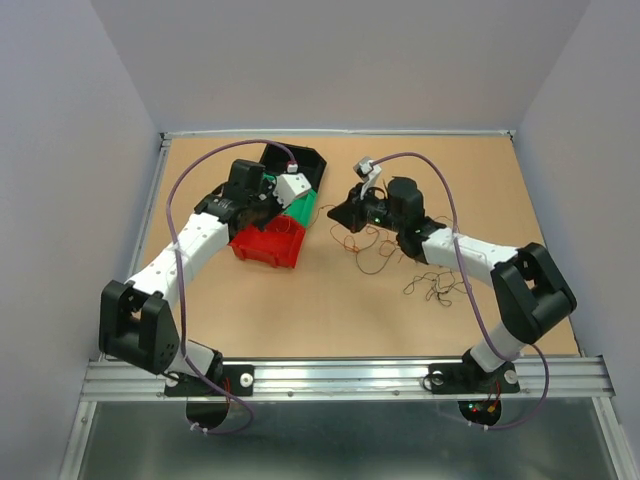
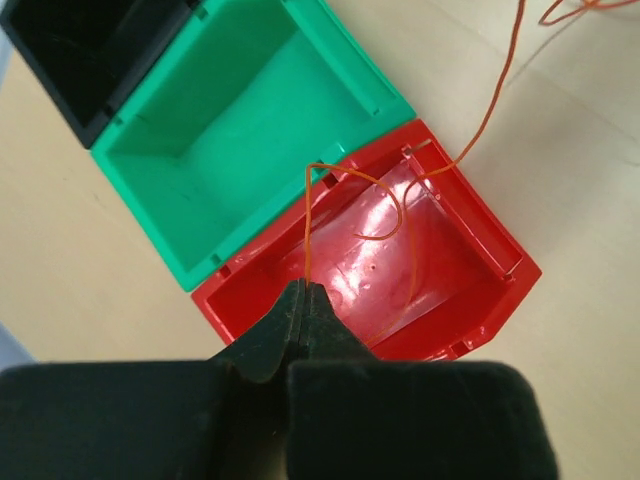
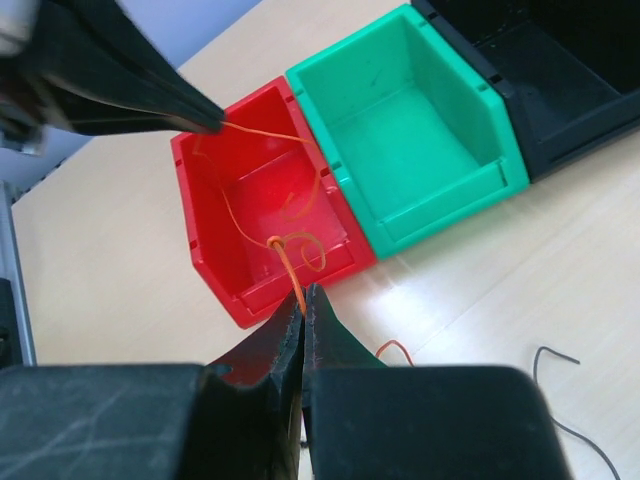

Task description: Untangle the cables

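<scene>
Grey walls enclose a tan wooden desk, where a loose clump of hair-thin curly wires lies near the right arm. The left claw and the right claw are each clenched on what looks like one thin orange wire, looped over the open red plastic bin. Done well, I judge, the claws draw apart gently until the loop opens, with the strand held off the bin's rim so it cannot snag.

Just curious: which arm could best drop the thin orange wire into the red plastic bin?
Probably left. The left arm's jaws hold the thin orange wire directly above the red plastic bin; the right arm's jaws hold it alongside.
</scene>
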Tool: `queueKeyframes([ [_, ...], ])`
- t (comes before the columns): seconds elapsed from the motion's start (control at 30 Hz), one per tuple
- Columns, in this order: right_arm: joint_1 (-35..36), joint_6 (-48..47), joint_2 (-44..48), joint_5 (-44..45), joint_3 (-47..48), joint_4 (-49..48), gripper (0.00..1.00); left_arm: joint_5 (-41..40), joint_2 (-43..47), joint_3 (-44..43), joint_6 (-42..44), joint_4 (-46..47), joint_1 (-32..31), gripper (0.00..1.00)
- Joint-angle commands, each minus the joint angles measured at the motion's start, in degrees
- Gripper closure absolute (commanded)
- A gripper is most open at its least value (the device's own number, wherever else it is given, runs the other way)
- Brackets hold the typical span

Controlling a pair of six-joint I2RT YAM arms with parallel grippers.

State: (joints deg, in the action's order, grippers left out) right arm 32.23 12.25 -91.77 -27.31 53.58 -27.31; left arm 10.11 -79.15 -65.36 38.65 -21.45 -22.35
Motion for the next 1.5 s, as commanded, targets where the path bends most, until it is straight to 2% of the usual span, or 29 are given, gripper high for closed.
queueKeyframes([
  [0.0, 1.69, -0.04, -0.08, -1.52, 0.12, -1.95, 0.99, 0.97, -2.66, 0.24, 2.57, 0.18, 1.69, 1.0],
  [0.1, 2.05, 1.1, -1.22, -2.04, 0.12, -4.41, 0.99, 4.03, -5.04, -0.72, 2.74, -0.25, 3.97, 1.0],
  [0.17, 2.05, 1.11, -1.75, -2.22, 0.47, -5.12, 1.0, 6.84, -5.66, -1.52, 3.0, -0.52, 5.9, 0.84],
  [0.2, 2.05, 1.11, -1.92, -1.79, 0.56, -5.12, 1.0, 10.25, -5.49, -2.22, 3.27, -0.78, 7.83, 0.71],
  [0.23, 2.05, 1.11, -2.01, -1.78, 0.73, -5.12, 1.0, 11.85, -5.05, -2.66, 3.7, -1.83, 8.54, 0.66],
  [0.37, 2.14, 1.55, -2.98, -3.36, 1.79, -5.47, 1.0, 13.88, -3.64, -3.19, 4.85, -3.24, 9.6, 0.49],
  [0.4, 2.14, 1.72, -3.15, -3.36, 1.79, -5.65, 1.0, 13.89, -3.38, -3.19, 4.76, -3.16, 9.69, 0.49],
  [0.63, 2.66, 2.51, -5.09, -5.91, 3.37, -7.14, 1.0, 18.36, 0.31, -2.67, 6.69, -4.39, 9.78, 0.28],
  [0.8, 3.19, 2.34, -5.97, -7.75, 4.07, -7.93, 0.99, 28.8, 3.04, -0.21, 8.02, -1.41, 9.61, 0.23],
  [0.93, 3.98, 1.46, -6.23, -8.46, 4.51, -8.02, 0.99, 32.16, 3.31, 1.11, 6.61, 4.39, 8.21, 0.22],
  [1.13, 4.77, 0.67, -5.97, -8.2, 4.6, -8.02, 0.99, 34.19, -0.99, -0.73, 7.05, 4.49, 2.32, 0.25],
  [1.27, 4.95, 0.23, -5.79, -8.37, 4.6, -7.93, 0.99, 33.58, -3.54, -1.26, 7.4, 5.28, 0.64, 0.25],
  [1.47, 5.04, -0.38, -5.09, -8.29, 4.25, -7.5, 1.0, 32.78, -6.8, -3.01, 7.58, 4.75, -0.15, 0.32],
])
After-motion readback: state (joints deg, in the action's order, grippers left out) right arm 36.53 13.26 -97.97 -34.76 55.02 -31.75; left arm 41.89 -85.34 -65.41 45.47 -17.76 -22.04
